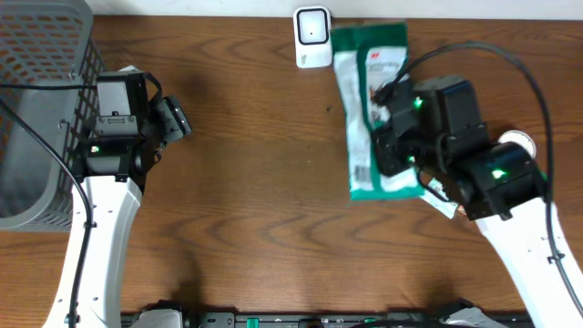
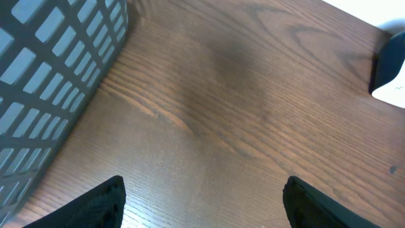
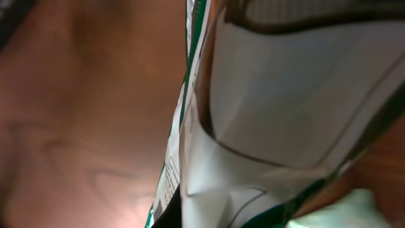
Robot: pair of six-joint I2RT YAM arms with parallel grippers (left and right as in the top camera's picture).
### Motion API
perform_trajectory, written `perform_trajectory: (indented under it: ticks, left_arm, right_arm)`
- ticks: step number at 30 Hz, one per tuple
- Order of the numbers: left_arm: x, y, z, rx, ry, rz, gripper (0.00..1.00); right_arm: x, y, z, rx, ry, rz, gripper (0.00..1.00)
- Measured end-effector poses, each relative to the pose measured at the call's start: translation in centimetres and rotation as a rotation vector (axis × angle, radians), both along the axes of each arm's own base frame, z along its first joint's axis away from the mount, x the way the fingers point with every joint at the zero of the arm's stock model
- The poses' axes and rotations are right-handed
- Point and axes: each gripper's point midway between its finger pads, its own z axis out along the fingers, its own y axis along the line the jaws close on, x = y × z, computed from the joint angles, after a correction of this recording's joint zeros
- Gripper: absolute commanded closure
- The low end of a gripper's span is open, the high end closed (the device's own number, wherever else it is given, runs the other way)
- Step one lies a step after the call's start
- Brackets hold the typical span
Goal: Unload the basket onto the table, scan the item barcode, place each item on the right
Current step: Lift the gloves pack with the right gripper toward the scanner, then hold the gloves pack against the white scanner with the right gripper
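The item is a long white and green package (image 1: 367, 82) held up above the wooden table, its far end next to the white barcode scanner (image 1: 312, 36) at the back edge. My right gripper (image 1: 397, 153) is shut on the package's near right part. The package (image 3: 285, 107) fills much of the right wrist view, with a small printed label (image 3: 169, 180) on its left edge; the fingers barely show there. Far off at the left, my left gripper (image 1: 175, 120) hovers beside the basket. Its fingers (image 2: 101, 202) stand wide open with only bare wood between them.
A grey mesh basket (image 1: 36, 100) stands at the table's left end, its wall (image 2: 50, 82) close to the left gripper. A small round white object (image 1: 519, 141) lies behind the right arm.
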Motion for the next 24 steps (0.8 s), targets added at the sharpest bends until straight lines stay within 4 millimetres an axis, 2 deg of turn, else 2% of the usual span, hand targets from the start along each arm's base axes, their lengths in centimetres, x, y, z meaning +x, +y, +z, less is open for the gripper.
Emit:
perform_trajectory:
  ticks: [4,9,14,18,24]
  left_arm:
    - [0.0,0.0,0.0,0.0,0.0,0.0,0.2]
    - [0.0,0.0,0.0,0.0,-0.001,0.0,0.2]
    - [0.0,0.0,0.0,0.0,0.0,0.0,0.19]
    - [0.0,0.0,0.0,0.0,0.0,0.0,0.19]
    - [0.0,0.0,0.0,0.0,0.001,0.0,0.19]
  right_arm:
    - [1.4,-0.3,2.9,-0.131,-0.087,0.013,0.99]
    - [3.6,1.3,3.9,-0.294,-0.163,0.101,0.99]
    - [7.0,4.1,3.6,-0.499,-0.293,0.18,0.99]
    - [9.5,7.3,4.5,-0.637,-0.451,0.214,0.99]
    - [12.0,10.4,5.1,-0.856,-0.6,0.229,0.99]
